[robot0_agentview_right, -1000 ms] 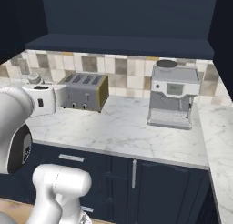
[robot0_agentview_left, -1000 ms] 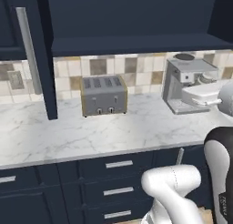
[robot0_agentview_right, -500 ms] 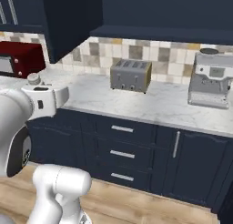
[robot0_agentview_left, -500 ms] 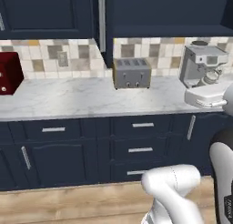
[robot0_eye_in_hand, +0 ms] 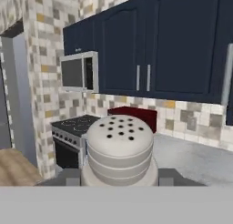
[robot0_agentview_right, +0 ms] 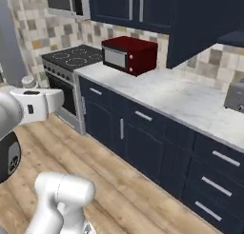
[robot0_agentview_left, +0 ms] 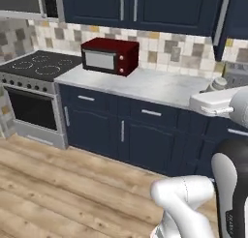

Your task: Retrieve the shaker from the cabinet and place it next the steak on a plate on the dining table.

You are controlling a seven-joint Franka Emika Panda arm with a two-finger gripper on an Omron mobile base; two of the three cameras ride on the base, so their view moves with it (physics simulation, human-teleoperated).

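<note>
The shaker (robot0_eye_in_hand: pixel 119 150) sits right in front of the hand camera, its rounded pale cap dotted with holes. My gripper (robot0_eye_in_hand: pixel 119 176) is shut on the shaker, with a dark fingertip on either side of its base. In the left base view the shaker's cap (robot0_agentview_left: pixel 219 82) pokes up above the white hand at the right edge. The right base view has the cap (robot0_agentview_right: pixel 28 81) above the hand at the left. Navy wall cabinets (robot0_agentview_left: pixel 145 9) hang over the counter. The steak, the plate and the dining table are out of view.
A red microwave (robot0_agentview_left: pixel 110 55) stands on the marble counter (robot0_agentview_left: pixel 145 84) above navy drawers. A black stove (robot0_agentview_left: pixel 41 65) with an oven is to its left. A toaster (robot0_agentview_right: pixel 236 97) sits at the right edge. Wooden floor (robot0_agentview_left: pixel 63 184) lies open before the cabinets.
The base has turned and pulled back, so the whole scene shifted: toaster and coffee machine slid off to the right, microwave and stove came in. The shaker stays in the gripper.
</note>
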